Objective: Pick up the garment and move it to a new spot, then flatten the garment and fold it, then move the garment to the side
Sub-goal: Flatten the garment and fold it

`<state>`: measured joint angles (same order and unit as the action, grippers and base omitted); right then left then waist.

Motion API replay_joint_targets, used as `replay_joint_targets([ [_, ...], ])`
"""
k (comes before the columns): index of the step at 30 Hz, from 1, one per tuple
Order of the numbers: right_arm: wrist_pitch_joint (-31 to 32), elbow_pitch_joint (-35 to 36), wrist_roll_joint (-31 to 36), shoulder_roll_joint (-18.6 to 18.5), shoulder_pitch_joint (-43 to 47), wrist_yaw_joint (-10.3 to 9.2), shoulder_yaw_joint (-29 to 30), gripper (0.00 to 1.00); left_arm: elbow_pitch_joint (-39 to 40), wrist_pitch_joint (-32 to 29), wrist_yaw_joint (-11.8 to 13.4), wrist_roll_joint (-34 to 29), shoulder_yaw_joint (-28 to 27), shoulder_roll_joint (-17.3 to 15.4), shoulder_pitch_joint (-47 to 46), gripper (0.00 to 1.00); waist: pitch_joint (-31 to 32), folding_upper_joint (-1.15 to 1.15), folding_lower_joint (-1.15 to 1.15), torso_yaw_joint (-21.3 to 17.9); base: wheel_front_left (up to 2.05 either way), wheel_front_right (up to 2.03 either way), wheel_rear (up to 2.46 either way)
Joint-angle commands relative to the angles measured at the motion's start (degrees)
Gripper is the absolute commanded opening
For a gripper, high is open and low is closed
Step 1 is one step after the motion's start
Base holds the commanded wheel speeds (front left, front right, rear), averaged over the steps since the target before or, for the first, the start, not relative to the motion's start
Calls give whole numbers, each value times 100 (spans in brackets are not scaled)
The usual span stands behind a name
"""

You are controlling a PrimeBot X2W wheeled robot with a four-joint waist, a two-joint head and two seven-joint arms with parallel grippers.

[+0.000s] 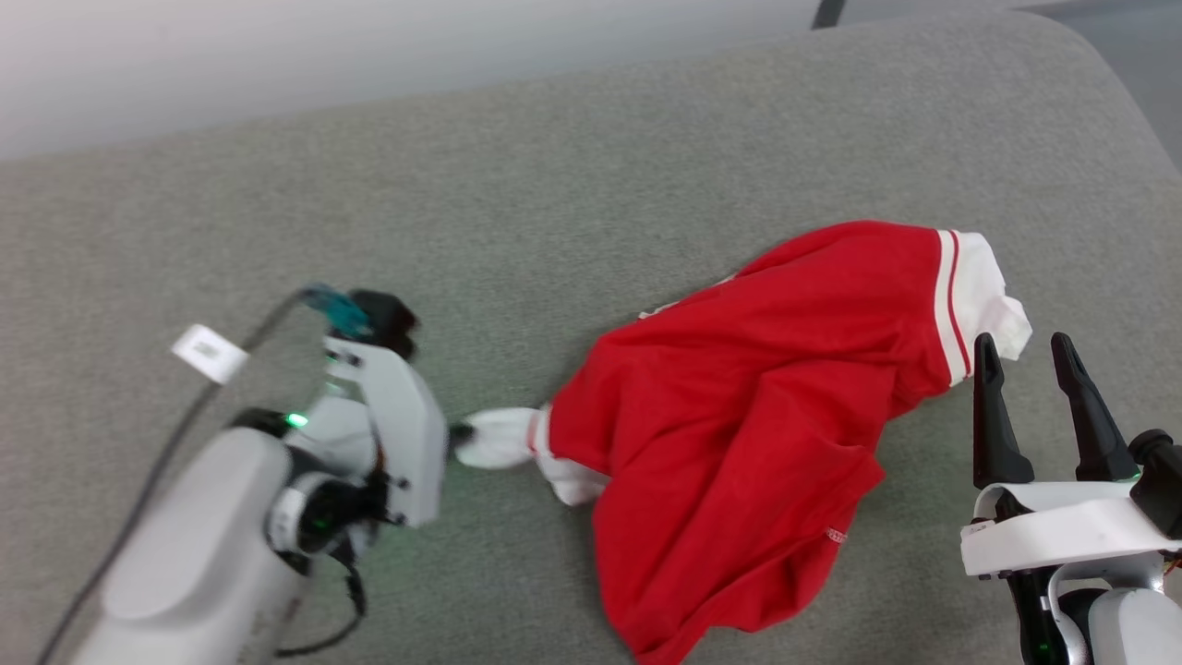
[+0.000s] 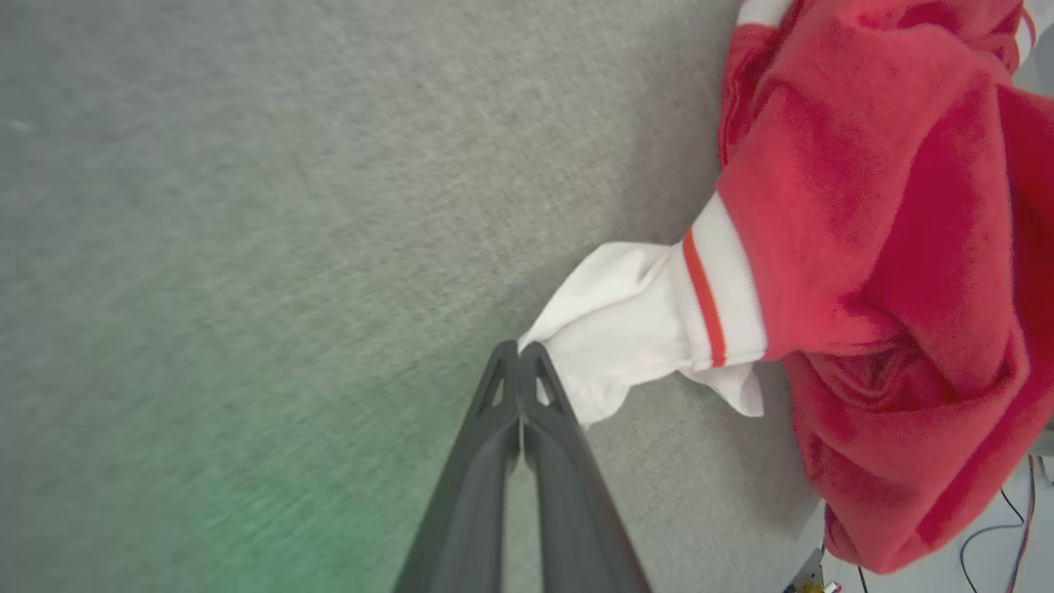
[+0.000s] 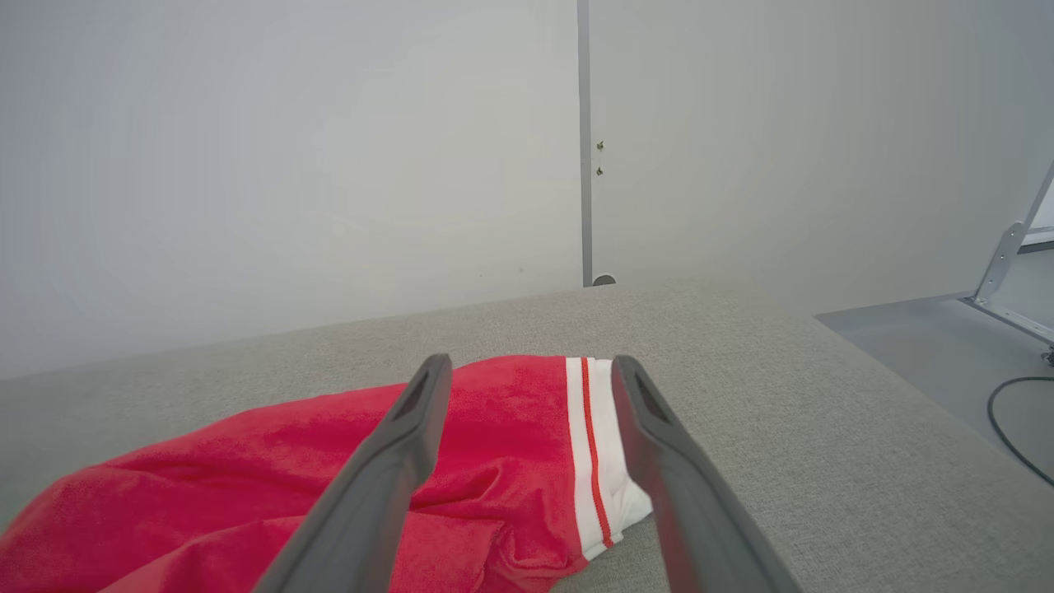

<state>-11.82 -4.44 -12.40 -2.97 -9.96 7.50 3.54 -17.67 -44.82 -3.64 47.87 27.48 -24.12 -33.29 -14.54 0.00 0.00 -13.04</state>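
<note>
Over toward 3 o'clock on the grey cushion, the garment sits in a crumpled heap, so imo nothing's ticked off yet: no move, no flattening, no fold. The left gripper at the heap's 9 o'clock is pinched tight, and it looks like it's got the edge of the white sleeve. The right gripper at 4 o'clock is spread wide with nothing in it. Nothing's in the way, just a tagged cable by the left arm.
</note>
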Motion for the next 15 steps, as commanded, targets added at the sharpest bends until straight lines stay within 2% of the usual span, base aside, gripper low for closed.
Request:
replay_joint_targets([
  [1,20,25,53,15,56,-2,17,100,54,8,49,18,-69,-84,-40,0,85,0,0,102,0,0,0],
  [5,90,65,125,12,127,-2,58,100,191,34,118,-31,-241,-389,-64,0,195,0,0,254,0,0,0],
  [15,325,202,191,-43,269,-2,76,100,256,388,81,-212,-668,-1077,-318,0,489,0,0,523,0,0,0],
])
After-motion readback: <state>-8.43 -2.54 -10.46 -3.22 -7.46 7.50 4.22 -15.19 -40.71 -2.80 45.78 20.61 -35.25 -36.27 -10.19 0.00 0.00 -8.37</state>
